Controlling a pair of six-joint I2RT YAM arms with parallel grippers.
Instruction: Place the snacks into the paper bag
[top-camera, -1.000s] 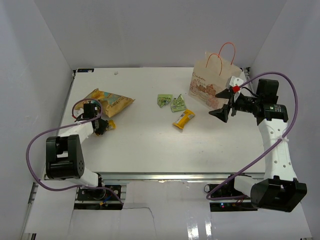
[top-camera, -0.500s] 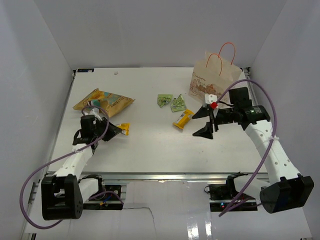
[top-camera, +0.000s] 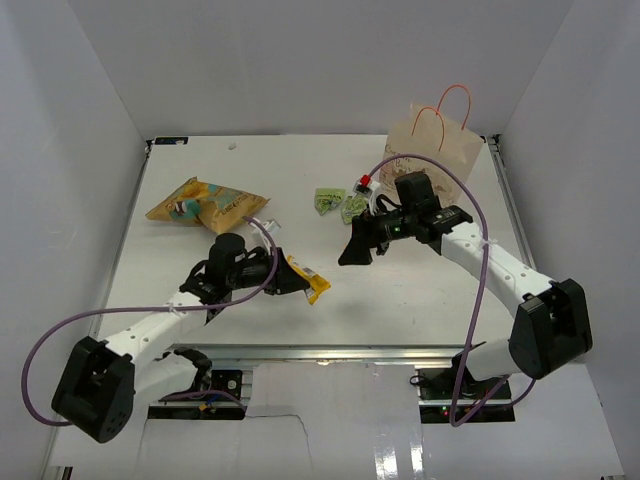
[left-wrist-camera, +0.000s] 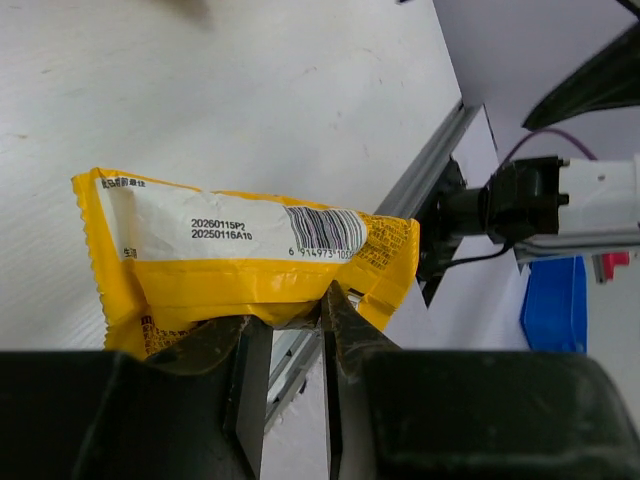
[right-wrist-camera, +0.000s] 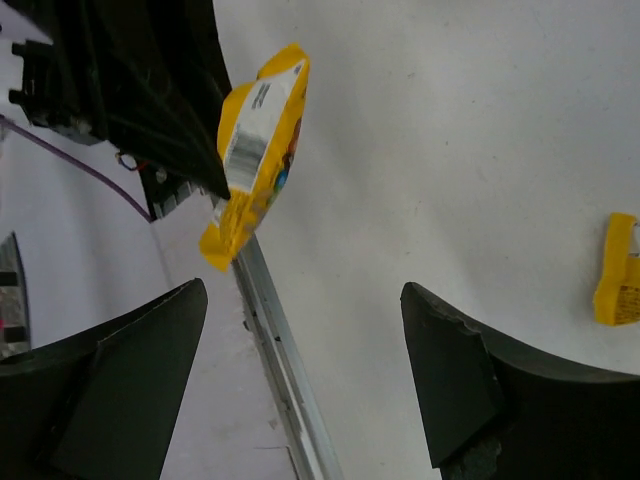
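Between the jaws of the left claw (left-wrist-camera: 296, 312), a yellow barcoded packet (left-wrist-camera: 240, 268) was pinched by its edge; the right claw (top-camera: 357, 251) was spread wide, gripping nothing.

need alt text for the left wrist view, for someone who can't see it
The left fingers pinch one edge of a yellow packet, its white back panel with barcode and date codes facing the camera. Behind it lie the white table and its metal edge rail.
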